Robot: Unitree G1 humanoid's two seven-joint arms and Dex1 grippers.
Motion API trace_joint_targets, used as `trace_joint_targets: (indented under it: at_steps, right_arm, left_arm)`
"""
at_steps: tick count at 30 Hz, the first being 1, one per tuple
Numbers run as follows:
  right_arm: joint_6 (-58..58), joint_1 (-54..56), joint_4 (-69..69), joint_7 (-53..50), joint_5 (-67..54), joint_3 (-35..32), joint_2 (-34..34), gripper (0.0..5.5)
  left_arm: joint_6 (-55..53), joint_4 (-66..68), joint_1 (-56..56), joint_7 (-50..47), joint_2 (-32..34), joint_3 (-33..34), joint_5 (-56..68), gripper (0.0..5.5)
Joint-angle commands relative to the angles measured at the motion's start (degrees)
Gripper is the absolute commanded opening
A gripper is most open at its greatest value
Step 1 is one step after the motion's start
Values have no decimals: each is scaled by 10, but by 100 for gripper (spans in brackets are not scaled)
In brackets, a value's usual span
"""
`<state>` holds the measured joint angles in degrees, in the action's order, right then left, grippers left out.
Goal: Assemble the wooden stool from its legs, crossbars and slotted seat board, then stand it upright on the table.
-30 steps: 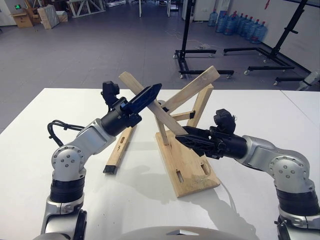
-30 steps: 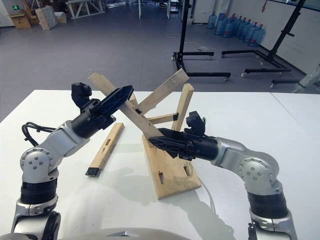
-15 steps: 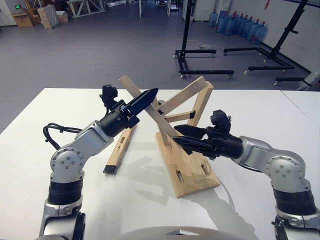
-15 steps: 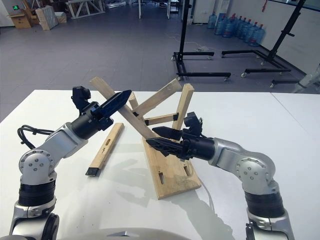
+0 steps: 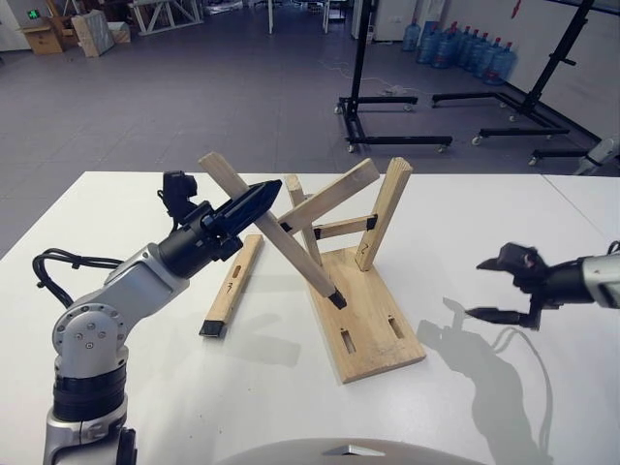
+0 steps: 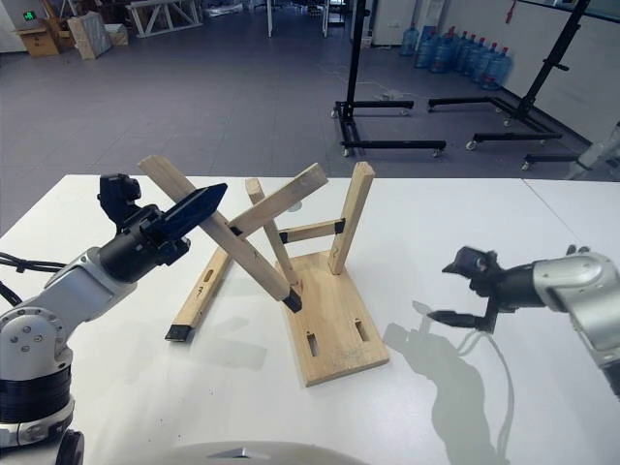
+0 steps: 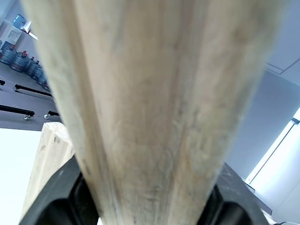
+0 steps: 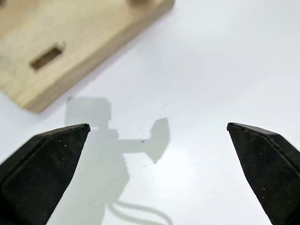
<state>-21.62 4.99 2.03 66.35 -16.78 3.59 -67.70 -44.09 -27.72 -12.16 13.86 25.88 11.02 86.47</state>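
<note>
As left end effector (image 5: 263,197) clamps, leg (image 5: 300,257) — tilted

A large industrial hall serving as a robotics workshop: a broad grey concrete floor (image 5: 194,97) stretches behind a white worktable (image 5: 291,397), with black wheeled steel stands (image 5: 397,140), a row of blue plastic water jugs (image 5: 481,53) and brown packing crates (image 5: 44,37) along the far wall.

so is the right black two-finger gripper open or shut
Open. The right black two-finger gripper has its fingertips spread wide apart, with only bare white table between them, clear of the slotted wooden seat board.
</note>
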Motion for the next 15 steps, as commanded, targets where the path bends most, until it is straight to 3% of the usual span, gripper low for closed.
trace_joint_targets:
  at_steps: [1,7,15]
  right_arm:
    - [17,-6,8,-29,47,69,91,540]
    - [26,-6,27,-110,118,141,208,540]
    - [-4,-28,-28,-111,110,142,217,540]
  left_arm:
    - [-4,-13,13,12,10,-8,-15,213]
    - [-5,-13,18,24,14,-18,-37,213]
    - [-10,-5,7,60,44,-12,-71,213]
